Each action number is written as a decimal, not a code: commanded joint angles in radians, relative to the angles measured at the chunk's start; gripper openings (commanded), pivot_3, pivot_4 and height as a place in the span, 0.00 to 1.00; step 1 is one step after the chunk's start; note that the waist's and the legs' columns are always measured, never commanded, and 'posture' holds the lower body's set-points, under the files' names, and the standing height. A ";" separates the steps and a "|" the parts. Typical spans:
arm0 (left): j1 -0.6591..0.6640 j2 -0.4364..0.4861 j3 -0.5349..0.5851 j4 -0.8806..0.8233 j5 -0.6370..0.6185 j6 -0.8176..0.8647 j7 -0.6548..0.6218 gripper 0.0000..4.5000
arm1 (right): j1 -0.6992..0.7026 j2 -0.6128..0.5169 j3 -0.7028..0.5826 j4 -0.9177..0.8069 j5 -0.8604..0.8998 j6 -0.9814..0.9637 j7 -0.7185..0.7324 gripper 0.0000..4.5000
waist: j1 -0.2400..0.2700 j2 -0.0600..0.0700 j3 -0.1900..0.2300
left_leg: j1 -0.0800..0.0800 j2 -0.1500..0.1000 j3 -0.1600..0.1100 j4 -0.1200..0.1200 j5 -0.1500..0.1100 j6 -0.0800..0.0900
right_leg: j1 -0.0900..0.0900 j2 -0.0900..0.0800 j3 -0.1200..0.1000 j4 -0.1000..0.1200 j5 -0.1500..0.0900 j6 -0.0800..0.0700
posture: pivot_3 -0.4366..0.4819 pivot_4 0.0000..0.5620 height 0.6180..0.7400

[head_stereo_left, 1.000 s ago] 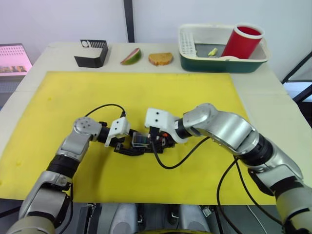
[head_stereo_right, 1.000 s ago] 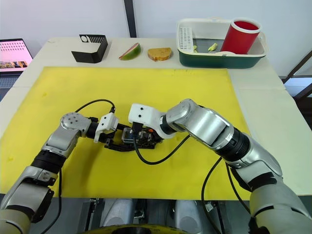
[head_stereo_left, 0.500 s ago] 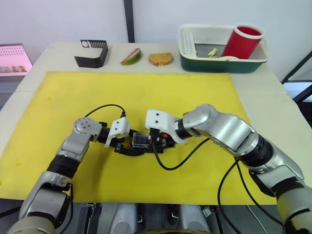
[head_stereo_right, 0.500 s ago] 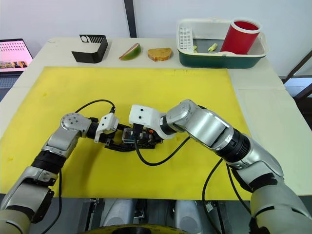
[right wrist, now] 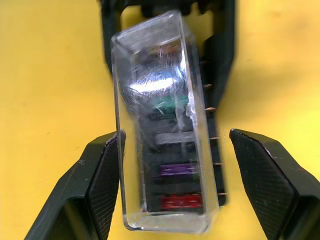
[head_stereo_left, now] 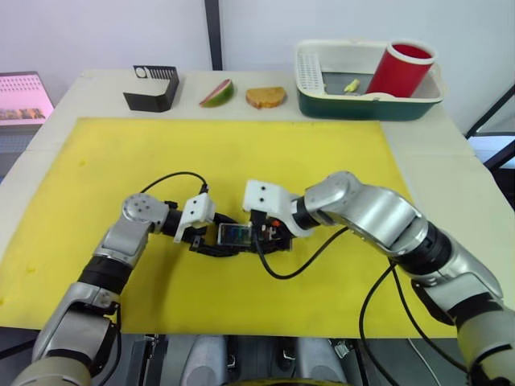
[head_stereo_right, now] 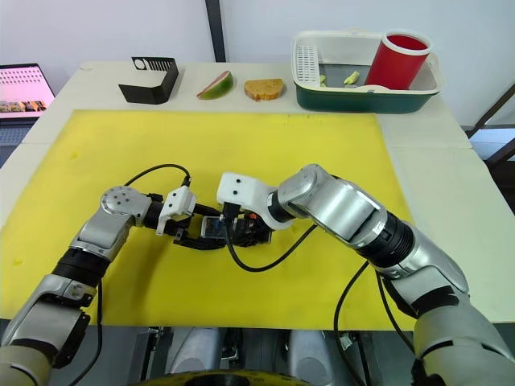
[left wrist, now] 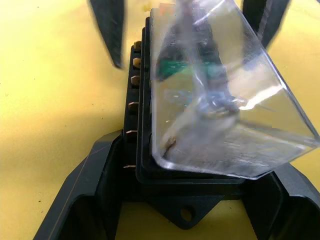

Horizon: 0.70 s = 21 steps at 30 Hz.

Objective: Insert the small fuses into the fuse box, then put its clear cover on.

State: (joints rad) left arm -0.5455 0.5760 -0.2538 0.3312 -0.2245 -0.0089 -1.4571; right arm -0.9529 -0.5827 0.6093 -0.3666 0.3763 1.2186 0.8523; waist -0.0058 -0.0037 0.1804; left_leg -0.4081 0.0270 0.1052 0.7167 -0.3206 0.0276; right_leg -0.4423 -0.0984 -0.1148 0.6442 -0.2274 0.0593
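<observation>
The fuse box (head_stereo_left: 233,235) lies on the yellow mat (head_stereo_left: 241,153), near its front middle. My left gripper (head_stereo_left: 208,241) is shut on its left end; in the left wrist view its fingers (left wrist: 95,185) flank the black base (left wrist: 135,165). The clear cover (right wrist: 155,85) rests on top, tilted and shifted to one side, so one row of metal terminals shows beside it. Green, grey, purple and red small fuses (right wrist: 180,170) show through it in their slots. My right gripper (head_stereo_left: 259,235) stands open around the cover's right end, one finger (right wrist: 102,185) touching it and the other apart.
At the table's back stand a black slotted stand (head_stereo_left: 151,88), a fruit slice (head_stereo_left: 216,92), a piece of bread (head_stereo_left: 265,96) and a green-and-white basin (head_stereo_left: 338,104) holding a red cup (head_stereo_left: 401,68). A screen (head_stereo_left: 22,96) sits at the far left. Black cables loop beside both wrists.
My right gripper has drawn back slightly to the right, uncovering the clear cover on the fuse box. The left gripper and the box have stayed put.
</observation>
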 commanded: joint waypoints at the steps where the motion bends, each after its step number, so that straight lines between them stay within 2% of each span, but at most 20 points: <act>1: 0.004 -0.013 -0.009 -0.001 0.030 0.004 0.030 0.58 | -0.033 0.006 -0.040 0.001 0.003 -0.007 0.004 0.79 | 0.000 0.000 0.000 | 0.000 0.000 0.000 0.000 0.000 0.000 | 0.000 0.000 0.000 0.000 0.000 0.000 | 0.48 0.27 1.00; 14: -0.009 -0.022 -0.005 0.019 0.036 -0.006 0.035 0.58 | -0.031 -0.005 -0.043 -0.025 0.026 0.002 0.033 0.79 | 0.005 0.000 0.000 | 0.000 0.000 0.000 0.000 0.000 0.000 | 0.000 0.000 0.000 0.000 0.000 0.000 | 0.48 0.27 1.00; 21: -0.009 -0.028 -0.003 0.028 0.044 -0.016 0.036 0.58 | -0.040 -0.010 -0.097 -0.038 0.053 0.005 0.040 0.79 | 0.017 0.000 0.000 | 0.000 0.000 0.000 0.000 0.000 0.001 | 0.000 0.000 0.000 0.000 0.000 0.000 | 0.48 0.27 1.00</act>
State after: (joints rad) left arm -0.5523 0.5535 -0.2530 0.3396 -0.2088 -0.0275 -1.4533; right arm -0.9646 -0.5830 0.5637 -0.3702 0.4137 1.2296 0.8853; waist 0.0108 -0.0037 0.1804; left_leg -0.4081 0.0269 0.1055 0.7169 -0.3209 0.0281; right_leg -0.4422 -0.0984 -0.1147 0.6438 -0.2274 0.0593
